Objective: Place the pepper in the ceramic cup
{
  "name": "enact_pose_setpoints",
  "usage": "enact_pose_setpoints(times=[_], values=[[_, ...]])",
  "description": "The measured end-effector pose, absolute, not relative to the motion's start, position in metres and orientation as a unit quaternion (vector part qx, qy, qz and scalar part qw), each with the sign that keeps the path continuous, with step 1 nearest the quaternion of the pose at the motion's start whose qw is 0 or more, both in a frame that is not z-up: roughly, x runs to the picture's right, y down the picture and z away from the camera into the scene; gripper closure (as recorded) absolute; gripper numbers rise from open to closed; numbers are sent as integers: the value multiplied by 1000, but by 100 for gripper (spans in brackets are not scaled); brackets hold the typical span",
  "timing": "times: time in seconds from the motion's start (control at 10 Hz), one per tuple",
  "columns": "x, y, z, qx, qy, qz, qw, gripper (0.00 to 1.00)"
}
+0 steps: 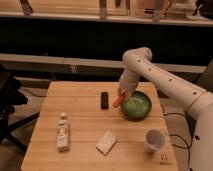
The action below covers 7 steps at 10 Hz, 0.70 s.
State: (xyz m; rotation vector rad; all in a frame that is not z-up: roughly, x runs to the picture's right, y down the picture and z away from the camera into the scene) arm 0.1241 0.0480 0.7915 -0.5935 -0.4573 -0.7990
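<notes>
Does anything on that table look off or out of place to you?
Only one thing: the pepper is off the table, hanging tilted from the gripper at the left rim of the green bowl, well away from the ceramic cup near the front right corner. Nothing looks spilled or broken.
</notes>
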Motion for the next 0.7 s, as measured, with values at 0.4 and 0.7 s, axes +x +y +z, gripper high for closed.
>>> enact_pose_setpoints(times=[0.4, 0.7], values=[[152, 62, 779, -284, -217, -366, 859, 96], [161, 69, 771, -284, -218, -360, 862, 96]])
